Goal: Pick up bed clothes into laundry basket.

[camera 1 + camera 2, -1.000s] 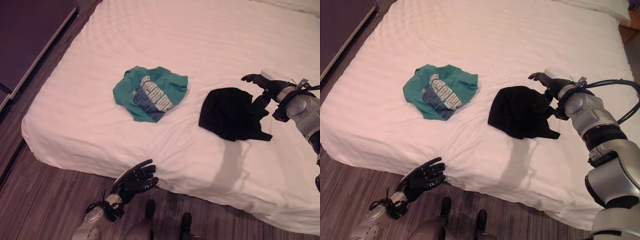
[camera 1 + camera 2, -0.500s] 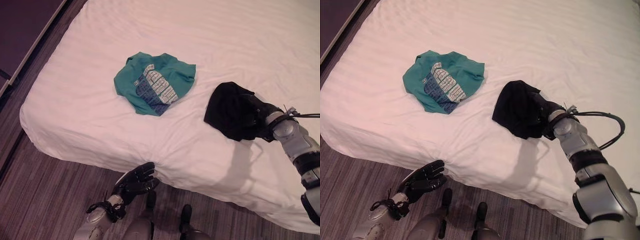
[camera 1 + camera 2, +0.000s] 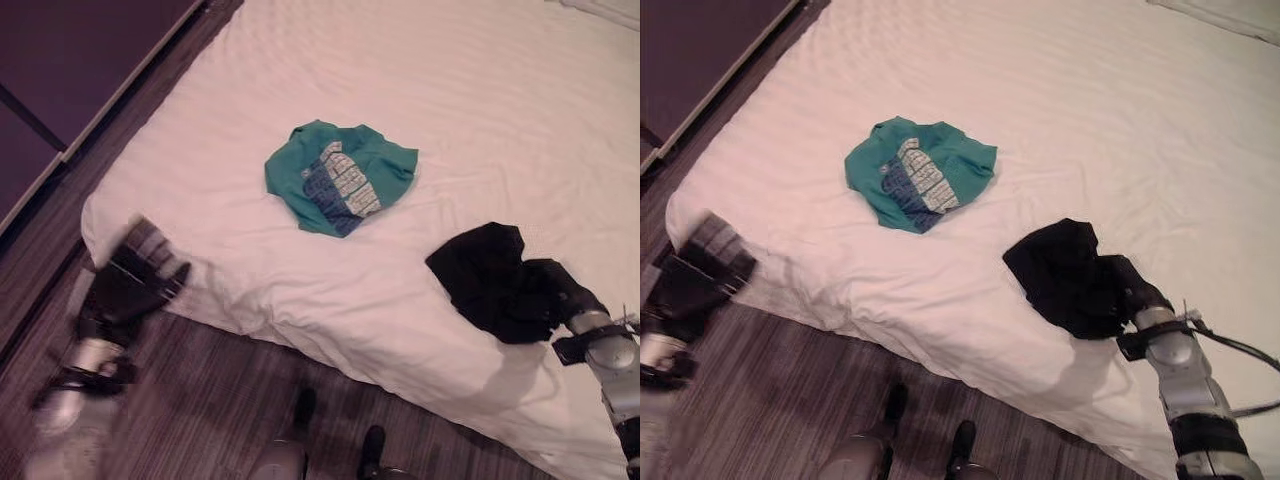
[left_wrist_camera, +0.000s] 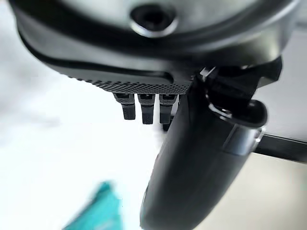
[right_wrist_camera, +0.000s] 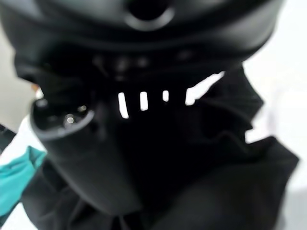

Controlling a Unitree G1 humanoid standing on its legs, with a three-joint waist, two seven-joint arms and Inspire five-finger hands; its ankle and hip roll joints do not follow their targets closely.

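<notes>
Right robot hand (image 3: pixel 1137 297) buried in black garment (image 3: pixel 1070 277) at 4 o'clock on bed (image 3: pixel 1120 130); fingers closing on the garment. Teal shirt (image 3: pixel 918 172) lies toward 10 o'clock of it.

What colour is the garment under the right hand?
Black; the garment under the right hand shows best in the right eye view.
</notes>
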